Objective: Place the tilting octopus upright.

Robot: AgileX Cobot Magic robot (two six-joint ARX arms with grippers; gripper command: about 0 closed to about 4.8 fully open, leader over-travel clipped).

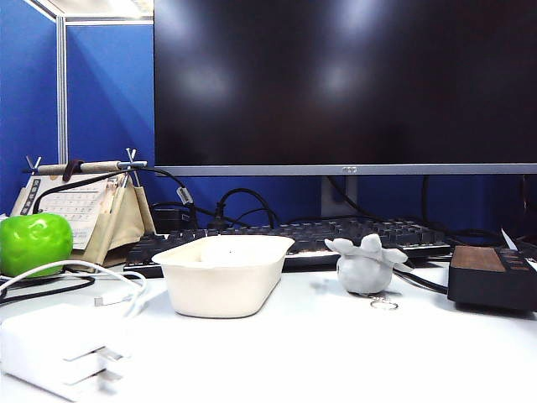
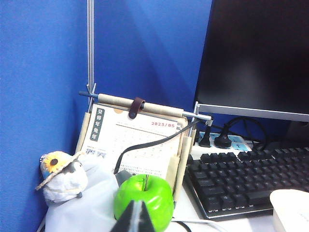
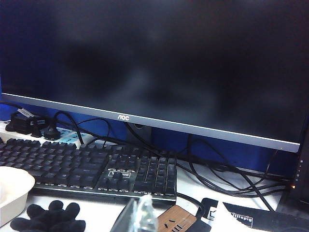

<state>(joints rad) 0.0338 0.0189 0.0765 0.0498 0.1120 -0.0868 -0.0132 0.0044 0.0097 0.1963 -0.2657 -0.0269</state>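
Note:
The octopus (image 1: 367, 265), a small light-grey plush, lies tipped over on the white table in front of the keyboard, with its stubby tentacles pointing up. Its metal keyring (image 1: 383, 303) rests on the table in front of it. In the right wrist view the octopus (image 3: 49, 218) looks dark and sits beside the tray's corner. My right gripper (image 3: 140, 216) is shut and empty, well short of it, above the wood-topped power strip. My left gripper (image 2: 135, 218) is shut and empty, in front of the green apple (image 2: 144, 199). Neither gripper shows in the exterior view.
A white tray (image 1: 223, 275) stands left of the octopus. Behind them are a black keyboard (image 1: 294, 237) and a monitor (image 1: 344, 84). A wood-topped power strip (image 1: 492, 275) sits at the right. A desk calendar (image 1: 84, 206), a white charger (image 1: 57, 348) and cables crowd the left.

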